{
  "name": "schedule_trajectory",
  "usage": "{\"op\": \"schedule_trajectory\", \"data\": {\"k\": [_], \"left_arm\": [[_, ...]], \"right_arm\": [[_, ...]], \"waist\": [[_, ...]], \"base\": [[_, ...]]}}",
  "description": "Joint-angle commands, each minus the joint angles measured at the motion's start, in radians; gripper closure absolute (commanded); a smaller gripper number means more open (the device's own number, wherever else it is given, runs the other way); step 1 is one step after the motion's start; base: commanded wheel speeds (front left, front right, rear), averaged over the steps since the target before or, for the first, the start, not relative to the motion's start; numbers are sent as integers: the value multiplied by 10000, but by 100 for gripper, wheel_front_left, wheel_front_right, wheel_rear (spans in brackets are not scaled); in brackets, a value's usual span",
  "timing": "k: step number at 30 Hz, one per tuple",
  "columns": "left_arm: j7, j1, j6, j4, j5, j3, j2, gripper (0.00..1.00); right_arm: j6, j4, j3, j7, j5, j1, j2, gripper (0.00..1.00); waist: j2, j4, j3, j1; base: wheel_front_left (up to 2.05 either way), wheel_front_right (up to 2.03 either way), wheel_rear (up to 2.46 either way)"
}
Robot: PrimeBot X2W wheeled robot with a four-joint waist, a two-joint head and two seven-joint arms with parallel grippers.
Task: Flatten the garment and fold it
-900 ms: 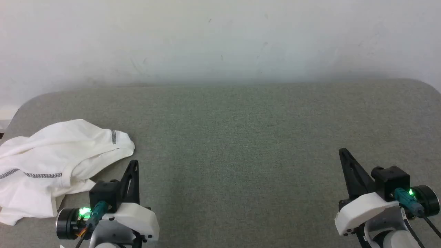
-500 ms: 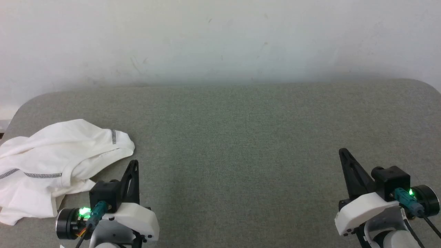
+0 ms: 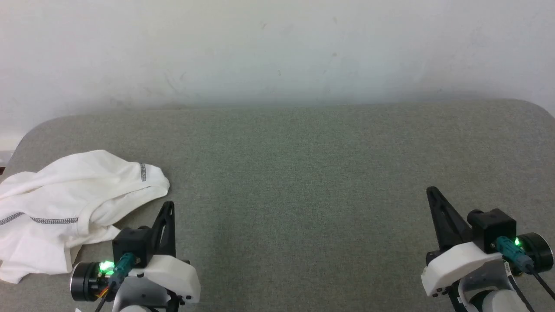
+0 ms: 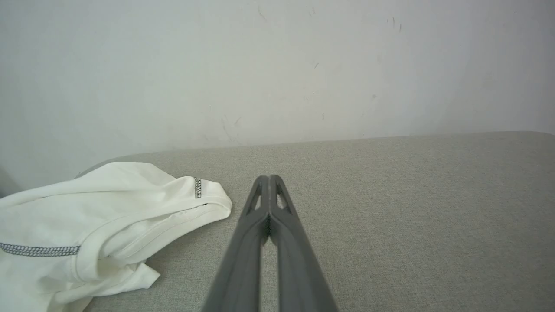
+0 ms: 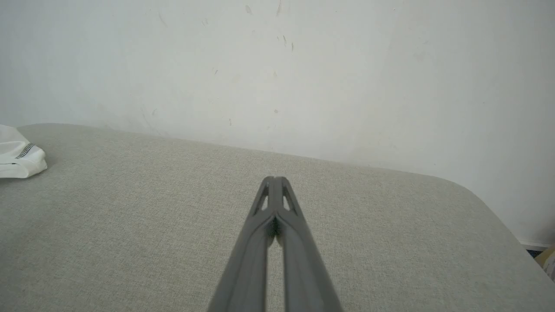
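The garment (image 3: pixel 65 208) is a white T-shirt with grey-black zigzag seams, lying crumpled at the left end of the grey table (image 3: pixel 303 173); part of it runs past the head view's left edge. In the left wrist view the garment (image 4: pixel 95 225) sits just left of my fingers. My left gripper (image 3: pixel 169 206) hangs at the lower left, shut and empty, its tips close to the garment's right edge without touching. Far off at the lower right, my right gripper (image 3: pixel 430 190) is shut on nothing. A corner of the garment (image 5: pixel 19 160) shows at the right wrist view's left edge.
A plain white wall (image 3: pixel 277 52) rises right behind the table's far edge. The table has rounded corners at the far left (image 3: pixel 39 125) and far right (image 3: pixel 537 106). Bare grey cloth stretches between the two grippers.
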Motion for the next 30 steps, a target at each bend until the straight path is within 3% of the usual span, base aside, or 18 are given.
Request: {"op": "schedule_trajectory", "data": {"k": [1, 4, 5, 30], "left_arm": [[3, -125, -14, -51, 66, 39, -22, 100], [3, -125, -14, -51, 66, 39, -22, 100], [-1, 0, 0, 0, 0, 0, 0, 0], [-436, 78, 101, 201, -212, -72, -2, 0]], "right_arm": [[-9, -24, -7, 3, -20, -4, -3, 100], [-9, -24, -7, 3, -20, -4, -3, 100], [0, 0, 0, 0, 1, 0, 0, 0], [-2, 16, -31, -436, 34, 57, 1, 0]], "waist": [[0, 0, 0, 0], [0, 0, 0, 0], [0, 0, 0, 0], [0, 279, -2, 0]], "base": [[0, 0, 0], [0, 0, 0], [0, 0, 0], [0, 0, 0]]}}
